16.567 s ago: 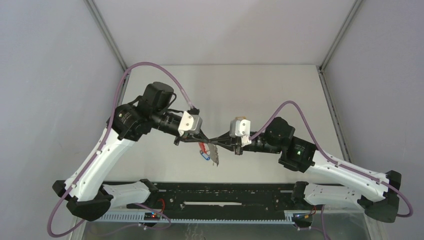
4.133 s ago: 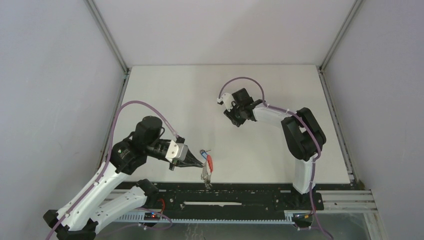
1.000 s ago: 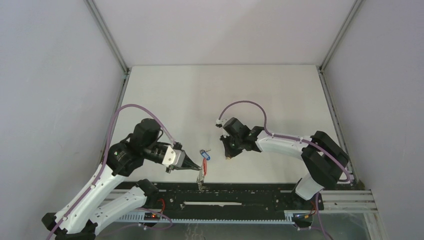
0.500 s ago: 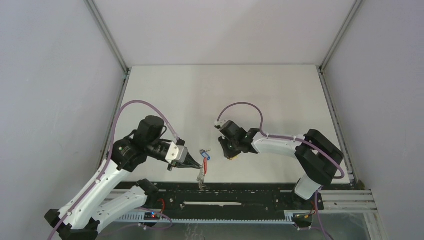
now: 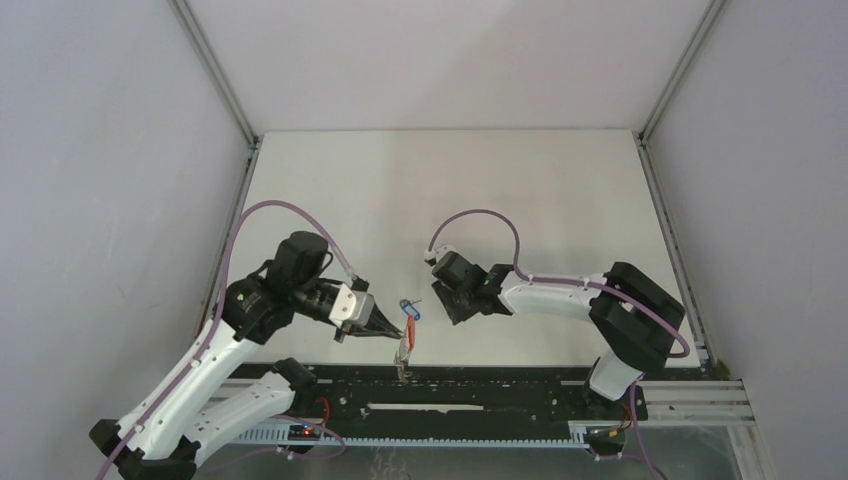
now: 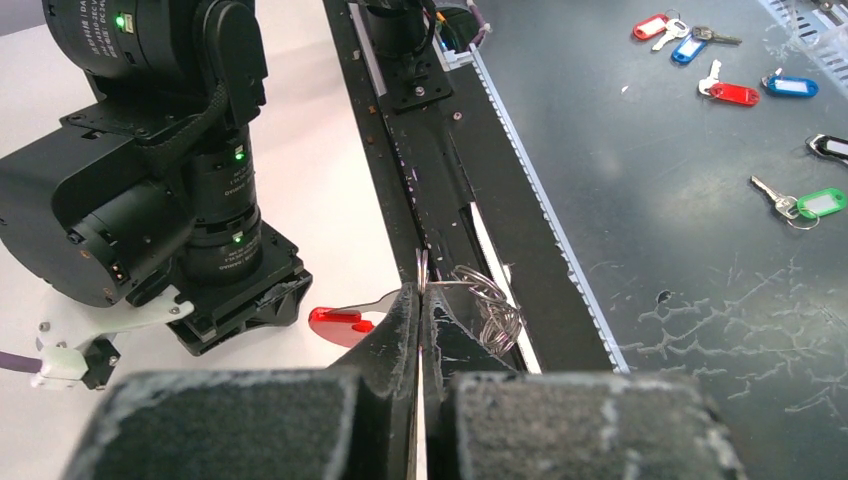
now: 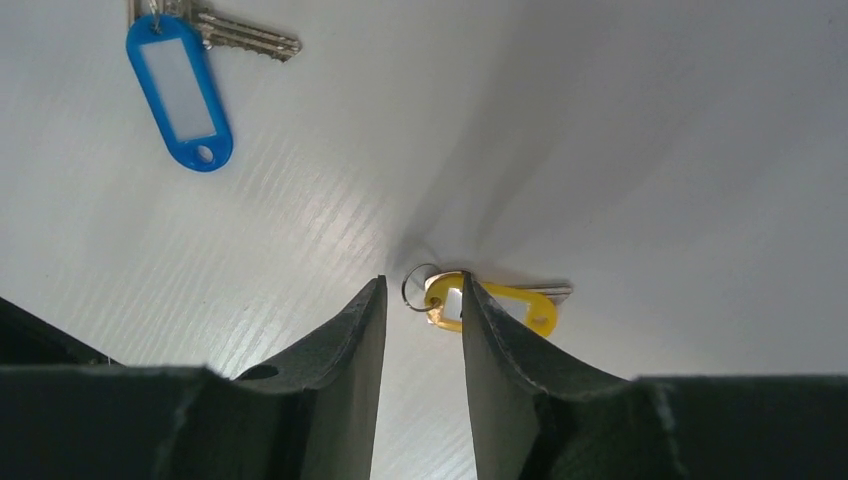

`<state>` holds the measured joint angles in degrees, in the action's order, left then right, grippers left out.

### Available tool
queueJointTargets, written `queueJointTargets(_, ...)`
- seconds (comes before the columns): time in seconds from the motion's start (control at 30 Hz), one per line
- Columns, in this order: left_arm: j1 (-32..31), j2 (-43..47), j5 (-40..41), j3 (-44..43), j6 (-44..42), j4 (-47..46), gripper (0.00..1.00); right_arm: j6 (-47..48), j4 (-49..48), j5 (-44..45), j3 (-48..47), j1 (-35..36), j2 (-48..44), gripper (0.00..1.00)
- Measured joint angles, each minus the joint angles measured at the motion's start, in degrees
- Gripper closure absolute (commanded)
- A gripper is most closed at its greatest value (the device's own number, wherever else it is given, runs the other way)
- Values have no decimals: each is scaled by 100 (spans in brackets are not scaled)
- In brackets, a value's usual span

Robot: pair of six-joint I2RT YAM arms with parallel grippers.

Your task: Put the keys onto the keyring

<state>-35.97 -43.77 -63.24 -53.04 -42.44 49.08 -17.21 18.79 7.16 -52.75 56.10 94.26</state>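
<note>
Near-left of counter (image 5: 560, 180): left arm (image 5: 200, 365) held well above it, wrist aimed right. Here the left jaws are closed tight, pinching a wire loop of the keyring (image 6: 480, 305) at their tips. The keyring hangs off the tips over the counter's near edge, high above the black rail (image 5: 500, 385). Its red band (image 6: 338, 322) juts out to one side of the jaws.

Centre: right arm (image 5: 555, 293) stretched leftward, wrist tipped down at the counter, near the keyring but apart from it. Here the right jaws are parted, gripping nothing.

Directly beneath them the yellow key (image 7: 530, 312) lies flat on the counter. Its split ring shows in the gap, and the tag is partly hidden behind one finger (image 7: 500, 360). Whether that finger touches the tag, cannot tell.

Between the two wrists in the overhead view, the blue key (image 7: 180, 90) lies flat on the counter, well below the red band. It is not attached to the keyring.

Left wrist view, past the rail: dark lower surface (image 6: 680, 200) with loose tagged keys (image 6: 735, 93), red, blue, green, well apart from the keyring.
</note>
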Motion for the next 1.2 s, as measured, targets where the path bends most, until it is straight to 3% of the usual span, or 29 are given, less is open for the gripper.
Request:
queueJointTargets(0.47, 0, 68, 2, 0, 39, 2, 100, 238, 81, -13, 0, 101, 0, 71)
queueJointTargets(0.83, 0, 68, 4, 0, 39, 13, 100, 393, -42, 44, 131, 98, -177, 100)
queueJointTargets(1.2, 0, 66, 4, 0, 37, 39, 100, 560, -345, -153, 581, -7, -1054, 100)
